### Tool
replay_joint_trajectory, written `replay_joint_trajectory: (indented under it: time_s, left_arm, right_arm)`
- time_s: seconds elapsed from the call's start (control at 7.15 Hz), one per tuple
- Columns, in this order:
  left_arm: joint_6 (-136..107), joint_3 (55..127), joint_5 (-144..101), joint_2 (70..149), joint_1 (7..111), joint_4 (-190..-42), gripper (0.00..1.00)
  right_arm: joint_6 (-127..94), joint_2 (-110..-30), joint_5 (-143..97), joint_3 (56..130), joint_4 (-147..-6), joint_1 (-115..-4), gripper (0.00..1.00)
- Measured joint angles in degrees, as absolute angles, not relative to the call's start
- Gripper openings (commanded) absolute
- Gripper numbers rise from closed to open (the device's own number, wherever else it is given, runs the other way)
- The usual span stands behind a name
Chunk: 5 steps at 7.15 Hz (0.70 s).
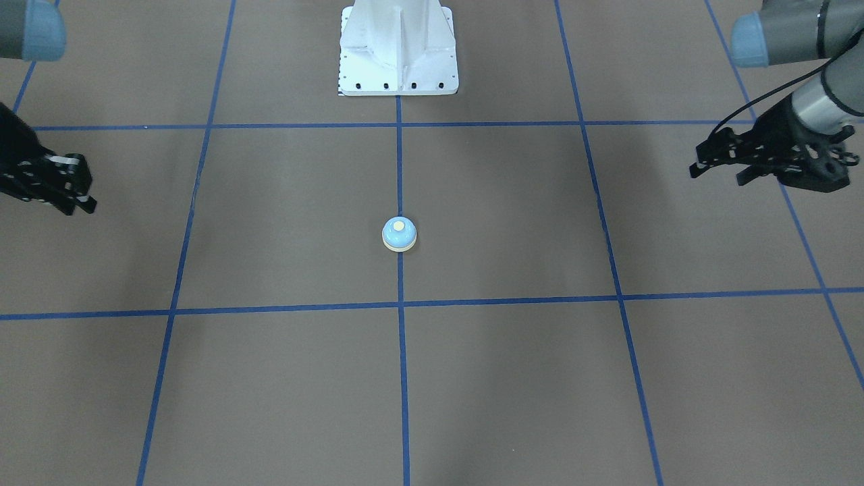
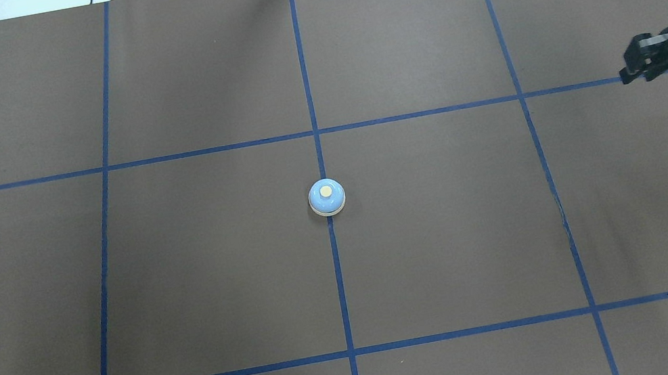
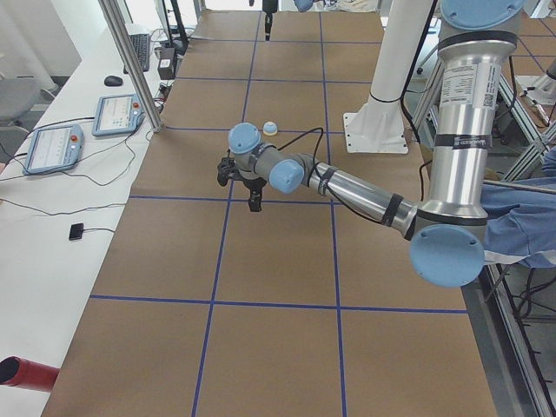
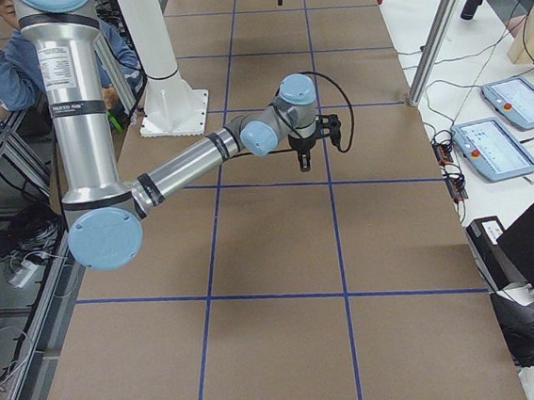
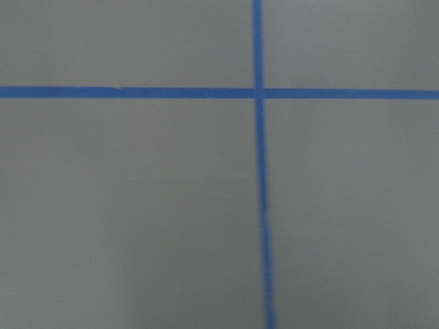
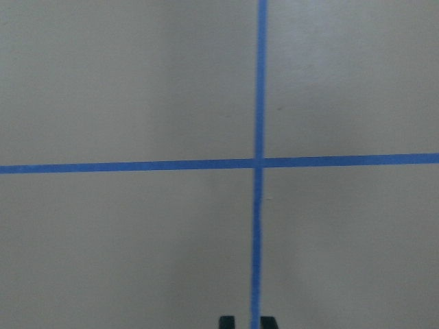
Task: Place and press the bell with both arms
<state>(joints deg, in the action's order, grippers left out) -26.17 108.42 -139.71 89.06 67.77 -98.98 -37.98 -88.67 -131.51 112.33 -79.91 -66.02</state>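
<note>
grey-silver tubular arms with light-blue joint caps, black cables and black grippers on a white bolted pedestal.

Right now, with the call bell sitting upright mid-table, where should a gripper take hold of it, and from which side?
Pinch the call bell low, across its cream base, coming straight down from above. It stands upright and is round, so any pinch axis should work. The dome slopes inward, so fingers placed higher up would likely slip. Straddle the button on top rather than touching it.
</note>
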Motion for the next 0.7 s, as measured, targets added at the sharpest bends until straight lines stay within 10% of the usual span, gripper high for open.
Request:
replay_joint_trajectory:
  time_s: [0.7]
  left_arm:
    - [8.04,100.45,-138.37,79.94,88.37,-98.46,0.99]
  right_arm:
    - [5.75,-95.92,-135.05,108.05,-94.85,-86.99,1.00]
